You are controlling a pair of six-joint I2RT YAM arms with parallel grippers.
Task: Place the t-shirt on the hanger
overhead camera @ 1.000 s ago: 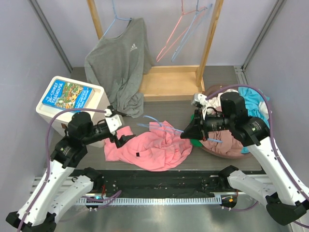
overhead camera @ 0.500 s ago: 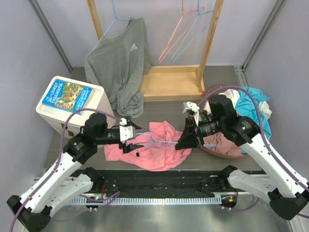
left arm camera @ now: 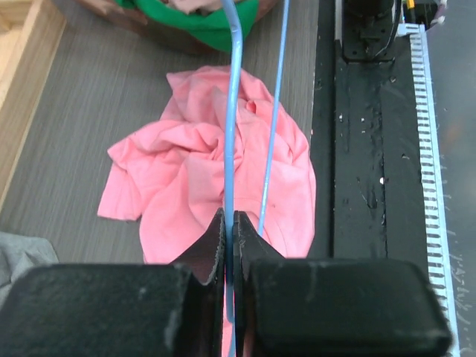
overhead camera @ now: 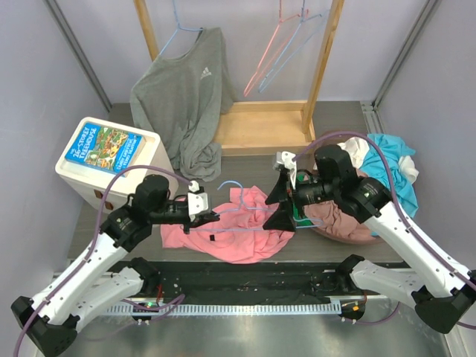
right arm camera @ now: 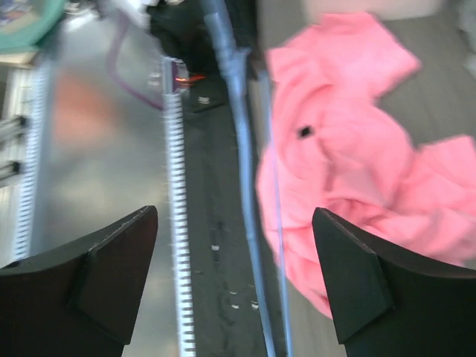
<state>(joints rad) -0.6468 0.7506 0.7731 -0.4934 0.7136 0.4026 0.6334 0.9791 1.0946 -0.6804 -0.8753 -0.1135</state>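
While t-shirt [overhead camera: 238,232] lies on grey table [overhead camera: 253,167], L fingers [left arm camera: 217,242] clamp hanger [left arm camera: 229,134], R fingers [overhead camera: 282,216] spread.

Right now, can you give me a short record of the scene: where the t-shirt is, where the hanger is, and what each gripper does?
t-shirt: crumpled on the table, not on the hanger
hanger: over the t-shirt, wire pinched by the left gripper
left gripper: shut on the hanger
right gripper: open, fingers either side of the hanger wire, not gripping
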